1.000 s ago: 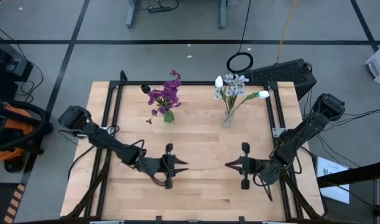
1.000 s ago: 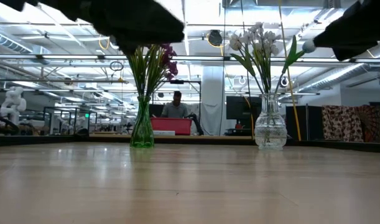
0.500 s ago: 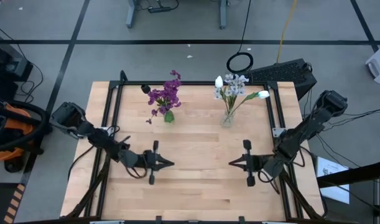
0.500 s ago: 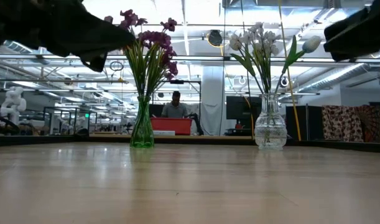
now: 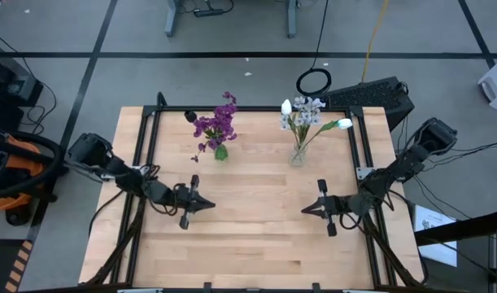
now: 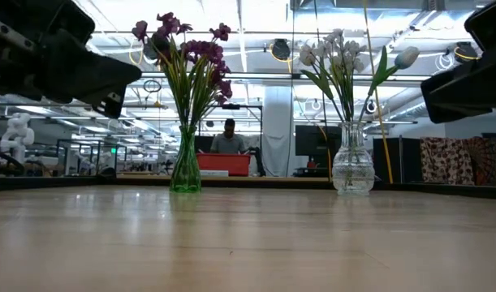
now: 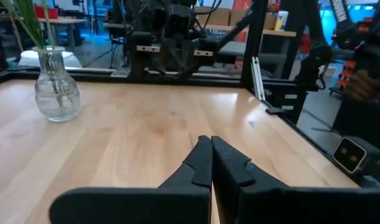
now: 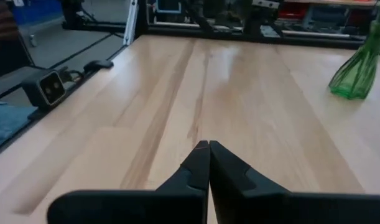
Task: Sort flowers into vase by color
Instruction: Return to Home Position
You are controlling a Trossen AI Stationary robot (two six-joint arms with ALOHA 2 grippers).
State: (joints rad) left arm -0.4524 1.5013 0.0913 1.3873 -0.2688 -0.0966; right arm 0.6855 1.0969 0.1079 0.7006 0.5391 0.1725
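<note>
Purple flowers stand in a green vase at the far middle-left of the table. White and pale flowers stand in a clear vase to its right. In both vases the stems stick in. The low view shows the green vase and the clear vase upright. My left gripper is shut and empty, near-left of the vases. It points level toward the right edge. My right gripper is shut and empty and faces it from the right. Bare wood lies between them.
Black frame rails run along the table's left, right and far edges. A bulky black case and a cable ring lie beyond the far right corner. A person sits far behind the table. Bare wood spans the near half.
My left gripper has drawn back toward the table's left edge and sunk, tipping to level, and its fingers have come together. My right gripper has drawn back a little toward the right edge and lowered. The vases and flowers have stayed put.
</note>
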